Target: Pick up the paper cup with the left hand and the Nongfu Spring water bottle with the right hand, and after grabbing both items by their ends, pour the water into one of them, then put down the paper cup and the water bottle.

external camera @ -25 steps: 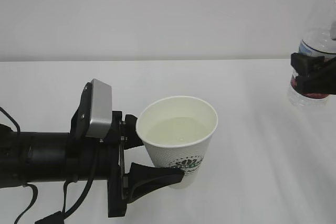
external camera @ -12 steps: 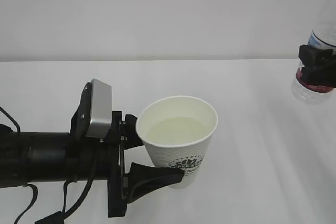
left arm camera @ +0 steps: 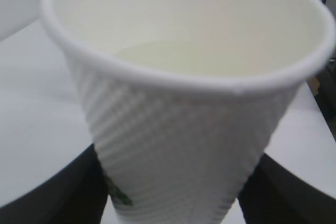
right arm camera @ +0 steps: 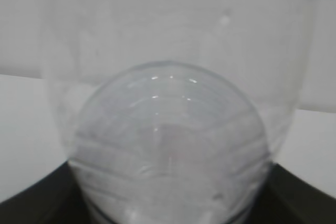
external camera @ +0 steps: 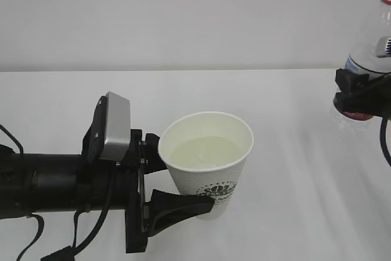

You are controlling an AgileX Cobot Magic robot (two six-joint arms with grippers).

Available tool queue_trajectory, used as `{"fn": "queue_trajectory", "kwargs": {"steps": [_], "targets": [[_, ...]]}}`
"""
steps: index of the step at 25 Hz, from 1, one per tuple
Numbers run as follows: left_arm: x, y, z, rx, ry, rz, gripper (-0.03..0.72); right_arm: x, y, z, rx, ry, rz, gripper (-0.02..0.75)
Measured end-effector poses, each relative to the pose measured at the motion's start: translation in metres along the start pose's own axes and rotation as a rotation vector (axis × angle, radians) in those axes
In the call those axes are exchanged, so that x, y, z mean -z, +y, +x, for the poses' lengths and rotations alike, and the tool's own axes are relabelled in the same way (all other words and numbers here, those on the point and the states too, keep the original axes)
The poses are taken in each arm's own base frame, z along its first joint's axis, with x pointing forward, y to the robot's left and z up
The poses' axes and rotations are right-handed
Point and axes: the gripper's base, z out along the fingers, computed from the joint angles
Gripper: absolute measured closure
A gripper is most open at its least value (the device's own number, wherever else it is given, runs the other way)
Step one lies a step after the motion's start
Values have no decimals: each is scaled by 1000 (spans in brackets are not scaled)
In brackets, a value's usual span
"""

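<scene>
The white paper cup point(external camera: 211, 172) with a green logo stands upright at centre, and pale water point(external camera: 204, 151) fills about half of it. My left gripper point(external camera: 188, 181) comes in from the left and is shut on the cup's lower part, one black finger point(external camera: 180, 206) in front and the other behind. In the left wrist view the ribbed cup point(left arm camera: 184, 129) fills the frame between both fingers point(left arm camera: 52, 192). At the far right, my right gripper point(external camera: 361, 95) is shut on the lower body of the clear Nongfu Spring water bottle point(external camera: 372, 41). Its red neck ring is at the frame's top edge. The bottle point(right arm camera: 168, 129) fills the right wrist view.
A white table point(external camera: 293, 169) runs back to a plain white wall point(external camera: 183, 16). The left arm point(external camera: 55, 181), with its grey block point(external camera: 115, 128), lies low across the table's left front. Cables hang at the lower left.
The right gripper and bottle swung up and right towards the frame's edge, then came back left and down. The cup and left arm have not moved.
</scene>
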Motion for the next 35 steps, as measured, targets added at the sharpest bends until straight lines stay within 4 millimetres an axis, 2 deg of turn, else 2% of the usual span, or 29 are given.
{"fn": "queue_trajectory", "kwargs": {"steps": [5,22,27,35], "targets": [[0,0,0,0,0,0,172,-16,2,7,3,18,0,235],[0,3,-1,19,-13,-37,172,-71,5,12,0,18,1,235],[0,4,-1,20,-13,-39,172,-86,7,17,0,22,1,272],[0,4,-1,21,-14,-40,175,-99,8,31,-31,25,7,286]]}}
